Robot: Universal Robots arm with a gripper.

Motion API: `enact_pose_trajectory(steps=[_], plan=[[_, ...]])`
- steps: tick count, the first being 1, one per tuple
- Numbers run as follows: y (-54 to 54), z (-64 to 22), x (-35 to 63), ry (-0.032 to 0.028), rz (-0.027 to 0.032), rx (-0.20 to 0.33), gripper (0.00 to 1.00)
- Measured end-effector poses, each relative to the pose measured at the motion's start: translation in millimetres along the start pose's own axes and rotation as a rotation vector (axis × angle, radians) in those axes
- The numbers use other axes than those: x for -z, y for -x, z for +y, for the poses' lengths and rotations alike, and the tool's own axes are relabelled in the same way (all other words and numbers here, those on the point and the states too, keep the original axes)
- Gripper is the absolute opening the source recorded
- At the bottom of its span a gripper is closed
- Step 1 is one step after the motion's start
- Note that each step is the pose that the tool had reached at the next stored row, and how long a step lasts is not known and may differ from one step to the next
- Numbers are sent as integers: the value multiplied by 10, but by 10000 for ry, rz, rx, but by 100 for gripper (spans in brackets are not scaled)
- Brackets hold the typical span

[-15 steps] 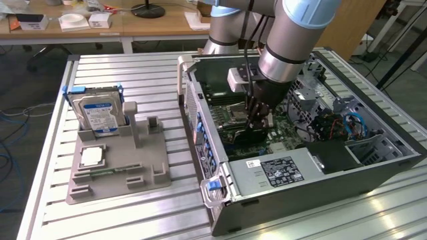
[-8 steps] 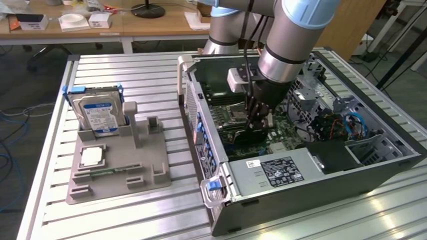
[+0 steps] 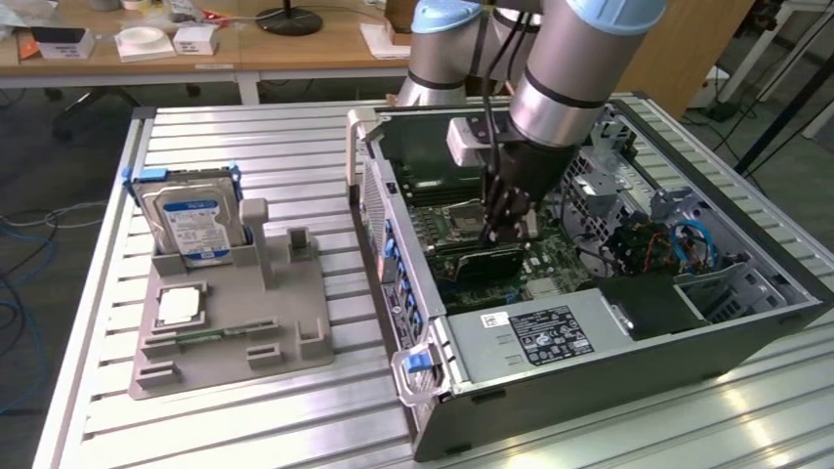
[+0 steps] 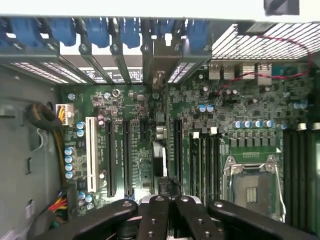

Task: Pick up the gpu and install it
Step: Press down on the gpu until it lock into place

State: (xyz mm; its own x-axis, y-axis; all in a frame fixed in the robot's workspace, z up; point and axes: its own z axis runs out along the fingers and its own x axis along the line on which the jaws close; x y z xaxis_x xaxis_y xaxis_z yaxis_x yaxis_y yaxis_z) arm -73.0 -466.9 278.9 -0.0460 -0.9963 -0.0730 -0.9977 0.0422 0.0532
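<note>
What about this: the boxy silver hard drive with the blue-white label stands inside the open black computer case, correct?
No. The exterior view shows the hard drive standing in the grey holder on the table, outside the computer case.

Arm links: thick round silver-grey metal tubes (image 3: 563, 68); smooth, faintly glossy
Joint caps: pale blue rounded covers (image 3: 623, 12) at the joints; a second blue cap beside it
Joint seam: narrow black band round the grey tube
Wrist block: small off-white boxy housing (image 3: 468, 142) on the side of the wrist
Cable: thin black lead along the arm toward the wrist
Gripper: black matte two-finger gripper with linkage bars (image 4: 170, 210); round silvery screw heads along each bar; fingers (image 4: 156, 220) dark, rounded at the edges
</note>
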Motion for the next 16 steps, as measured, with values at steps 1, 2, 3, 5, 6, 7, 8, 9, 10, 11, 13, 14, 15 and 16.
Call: enact_pose_trajectory(steps=[1, 2, 3, 5, 6, 7, 8, 9, 10, 11, 13, 14, 15, 16], plan=[[2, 2, 34, 7, 2, 0, 11], [5, 4, 77, 11, 3, 0, 11], [9, 6, 121, 14, 3, -1, 11], [16, 11, 212, 21, 2, -1, 11], [19, 13, 256, 20, 2, -1, 11], [21, 15, 292, 21, 3, -1, 11], [22, 16, 308, 21, 4, -1, 11], [23, 16, 309, 20, 1, -1, 11], [22, 16, 309, 21, 1, 0, 11], [22, 16, 309, 20, 1, -1, 11], [22, 16, 310, 21, 3, -1, 11], [23, 16, 310, 21, 2, -1, 11], [22, 16, 310, 20, 2, 0, 11], [22, 16, 310, 20, 2, 0, 11]])
